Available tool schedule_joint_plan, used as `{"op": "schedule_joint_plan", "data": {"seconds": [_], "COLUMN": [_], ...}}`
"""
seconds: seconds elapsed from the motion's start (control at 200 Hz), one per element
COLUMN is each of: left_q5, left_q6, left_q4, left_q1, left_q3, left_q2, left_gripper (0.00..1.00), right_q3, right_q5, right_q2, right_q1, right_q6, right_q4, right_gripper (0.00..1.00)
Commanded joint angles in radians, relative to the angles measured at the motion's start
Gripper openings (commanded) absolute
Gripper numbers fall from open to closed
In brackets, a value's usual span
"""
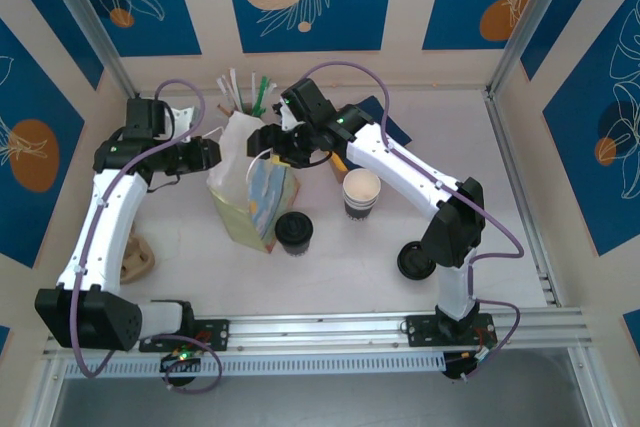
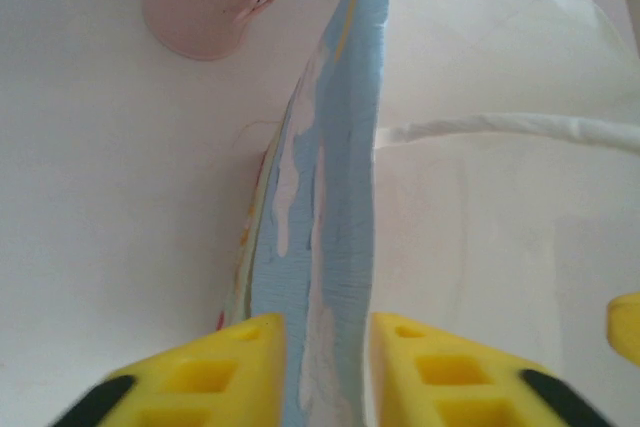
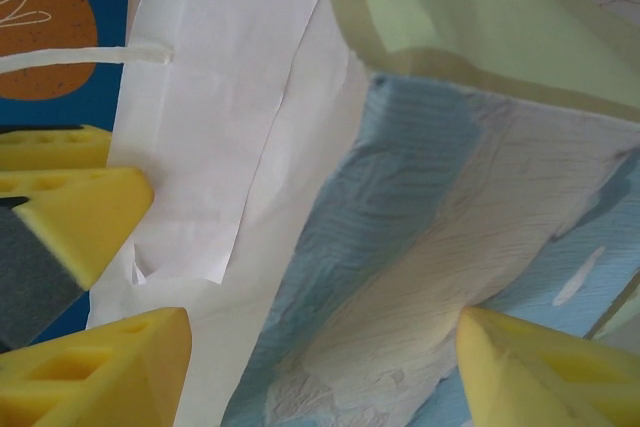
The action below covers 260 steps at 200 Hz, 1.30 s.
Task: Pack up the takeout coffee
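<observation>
Around the paper bag's [image 1: 250, 197] left rim: left gripper [image 2: 325, 332], closing on it. Opposite wall: right gripper [image 3: 320, 317], spread, straddling. Beside bag's near corner, upright on table [image 1: 520, 207]: takeout coffee [image 1: 295, 231]; likely light, crushable, spillable; take gently round the cup wall.

Paper bag [image 1: 255, 202]: inside mostly hidden from above by own walls and right gripper [image 1: 285, 147]. Loose black lid [image 1: 410, 262]: part hidden behind right arm's elbow. Tan object [image 1: 140, 257]: part under left arm, kind unclear. Pink cup [image 2: 205, 7]: top cut off by upper edge. At left gripper [image 2: 325, 332], finger bases cut off below; pinch on bag wall cannot tell. Yellow piece [image 2: 626, 327]: cut off at right edge.
</observation>
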Motion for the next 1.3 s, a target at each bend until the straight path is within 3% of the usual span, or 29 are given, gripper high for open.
{"op": "schedule_joint_plan", "data": {"seconds": [0.0, 0.31, 0.755, 1.295], "left_q5": [-0.047, -0.128, -0.146, -0.178], "left_q6": [0.022, 0.044, 0.055, 0.048], "left_q4": [-0.022, -0.009, -0.010, -0.005], "left_q1": [-0.024, -0.031, -0.042, -0.041], "left_q3": [0.032, 0.074, 0.075, 0.075], "left_q2": [0.008, -0.001, 0.001, 0.022], "left_gripper": [0.18, 0.04, 0.02, 0.00], "right_q3": [-0.003, 0.042, 0.119, -0.005], "right_q5": [-0.028, -0.077, -0.104, -0.125], "right_q2": [-0.035, -0.023, -0.016, -0.143], "right_q1": [-0.008, -0.028, -0.039, -0.028], "right_q6": [0.007, 0.021, 0.062, 0.039], "right_q4": [0.003, 0.032, 0.058, 0.003], "right_gripper": [0.71, 0.75, 0.83, 0.85]}}
